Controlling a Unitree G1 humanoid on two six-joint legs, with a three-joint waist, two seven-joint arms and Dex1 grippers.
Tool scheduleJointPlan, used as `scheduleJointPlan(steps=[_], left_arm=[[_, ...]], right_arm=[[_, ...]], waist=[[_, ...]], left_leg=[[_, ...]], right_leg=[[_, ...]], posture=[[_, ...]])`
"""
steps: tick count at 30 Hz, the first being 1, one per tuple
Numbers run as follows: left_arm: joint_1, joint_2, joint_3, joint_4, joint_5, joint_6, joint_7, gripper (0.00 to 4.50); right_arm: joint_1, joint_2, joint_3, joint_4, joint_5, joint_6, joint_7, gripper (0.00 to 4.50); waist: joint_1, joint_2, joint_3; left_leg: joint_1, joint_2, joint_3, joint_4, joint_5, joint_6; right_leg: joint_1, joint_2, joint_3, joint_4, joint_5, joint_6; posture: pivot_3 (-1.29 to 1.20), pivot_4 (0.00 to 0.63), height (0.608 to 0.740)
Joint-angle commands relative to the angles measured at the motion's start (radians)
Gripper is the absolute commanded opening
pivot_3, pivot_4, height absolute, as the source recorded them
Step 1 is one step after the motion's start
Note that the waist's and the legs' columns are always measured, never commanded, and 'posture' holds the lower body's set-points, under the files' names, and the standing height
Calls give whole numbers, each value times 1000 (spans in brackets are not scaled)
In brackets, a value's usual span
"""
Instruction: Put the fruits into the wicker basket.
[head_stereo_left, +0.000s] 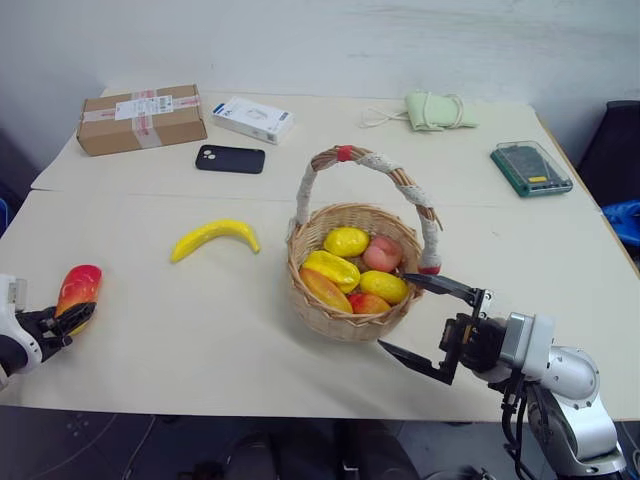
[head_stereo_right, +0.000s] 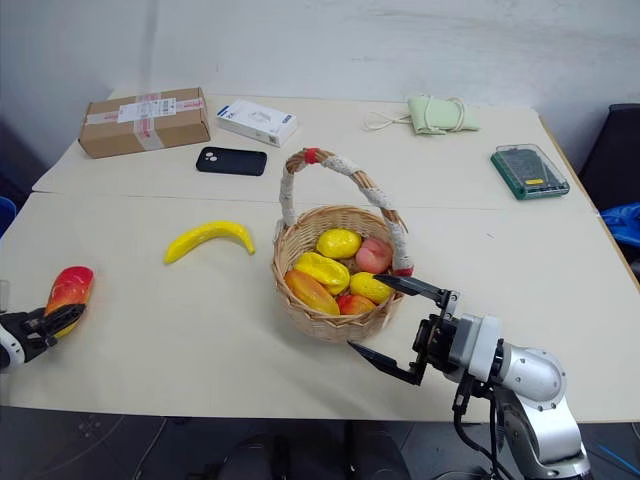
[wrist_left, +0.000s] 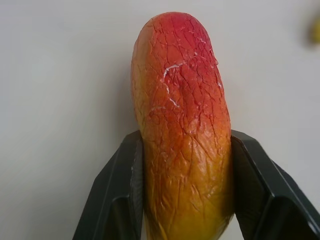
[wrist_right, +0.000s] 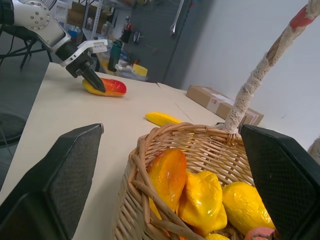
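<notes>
Left eye view: wicker basket (head_stereo_left: 352, 318) holds several fruits (head_stereo_left: 347, 241).

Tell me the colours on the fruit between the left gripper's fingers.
The mango is red at its far end, shading through orange to yellow near the left gripper; the left wrist view shows it best.

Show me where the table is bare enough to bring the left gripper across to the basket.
Bare: the near strip from the mango in the left gripper to the wicker basket, below the banana. Also bare between the basket and the green case. Crowded: the far edge, with cardboard box, white box, phone; and the basket's near right, straddled by the open right gripper.
</notes>
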Motion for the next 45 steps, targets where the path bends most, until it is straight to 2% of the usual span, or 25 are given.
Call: scheduleJointPlan(steps=[1, 4, 6, 9, 12, 16, 21, 22, 26, 30, 32, 35, 38, 42, 45], left_arm=[[-29, 40, 37, -147, -114, -51, -221, 1838], [-70, 65, -4, -277, -212, -95, -449, 1838], [-149, 87, -76, -325, -273, -58, -518, 1838], [-366, 103, -330, -400, -246, -47, -598, 1838], [-546, 49, -500, -389, -211, -46, -634, 1838], [-747, -116, -772, -280, 4, -190, -672, 1838], [-868, -306, -913, -98, 212, -343, -601, 1838], [-877, -329, -911, -85, 225, -369, -594, 1838], [-884, -340, -906, -87, 215, -339, -633, 3145], [-858, -365, -815, -85, 165, -379, -617, 4412], [-830, -311, -756, -132, 89, -309, -666, 4478], [-751, -149, -654, -189, -10, -170, -737, 4478], [-638, -23, -544, -157, -21, -144, -746, 4478], [-524, 6, -321, 194, 108, -302, -496, 4478], [-441, 38, -149, 376, 115, -362, -385, 4478]], right_arm=[[2, -15, -62, -2, 5, -18, -20, 4500], [15, -29, -102, -4, 2, -10, -34, 4500], [35, -35, -128, -11, -3, -5, -46, 4500], [107, -29, -205, -21, -18, -24, -83, 4500], [182, -18, -278, -32, -20, -46, -111, 4500], [358, 33, -366, -65, -27, -109, -127, 4500], [497, 123, -368, -87, -85, -181, -174, 4500], [519, 137, -364, -94, -95, -190, -181, 4500], [572, 171, -349, -116, -121, -218, -205, 4500], [570, 167, -345, -120, -126, -221, -224, 4500], [567, 158, -344, -121, -118, -225, -219, 4500], [541, 155, -354, -128, -71, -205, -244, 4500], [501, 135, -350, -133, -31, -201, -245, 4500], [432, 86, -294, -178, 53, -110, -238, 4500], [395, 59, -263, -226, 66, -73, -236, 4500]], waist=[[1, 0, 0], [7, 0, 0], [17, 1, 0], [31, 6, 3], [38, 10, 5], [26, 11, 6], [15, 11, 7], [14, 11, 7], [7, 12, 7], [11, 12, 7], [9, 12, 7], [-5, 12, 7], [-4, 13, 8], [1, 13, 8], [-1, 11, 8]], left_leg=[[0, 0, 0, 0, 0, 0], [-2, -1, -1, 1, 1, -2], [-1, -1, -1, 1, 2, -4], [0, -2, -1, 1, 3, -3], [0, -4, 0, 2, 3, -2], [0, -4, 4, 3, 3, -2], [0, -5, 6, 7, 3, -2], [0, -4, 6, 7, 3, -3], [1, -1, 6, 7, 4, -5], [1, 0, 5, 7, 5, -6], [1, 0, 5, 7, 5, -6], [1, 2, 5, 6, 5, -6], [2, 4, 5, 4, 6, -9], [3, 2, 4, 5, 7, -7], [2, 1, 3, 3, 5, 0]], right_leg=[[0, 0, 0, 0, 0, 0], [0, -1, -1, 0, 0, 0], [1, -2, -1, -1, 0, 0], [2, -1, -1, -1, 0, 0], [4, 0, 1, -1, 1, 2], [3, 5, 7, -3, 3, 8], [3, 12, 15, -3, 4, 12], [3, 13, 15, -3, 5, 12], [2, 15, 16, -2, 4, 12], [2, 14, 15, 0, 4, 11], [2, 13, 15, 0, 4, 11], [2, 14, 15, 1, 4, 10], [1, 14, 15, 2, 3, 8], [1, 12, 13, 3, 2, 8], [-1, 9, 12, 4, 3, 8]], posture=[[0, 150, 740], [0, 150, 740], [0, 150, 740], [0, 150, 740], [0, 150, 740], [0, 150, 740], [0, 150, 740], [0, 150, 740], [0, 150, 740], [0, 150, 740], [0, 150, 740], [0, 150, 740], [0, 150, 740], [0, 150, 740], [0, 150, 740]])
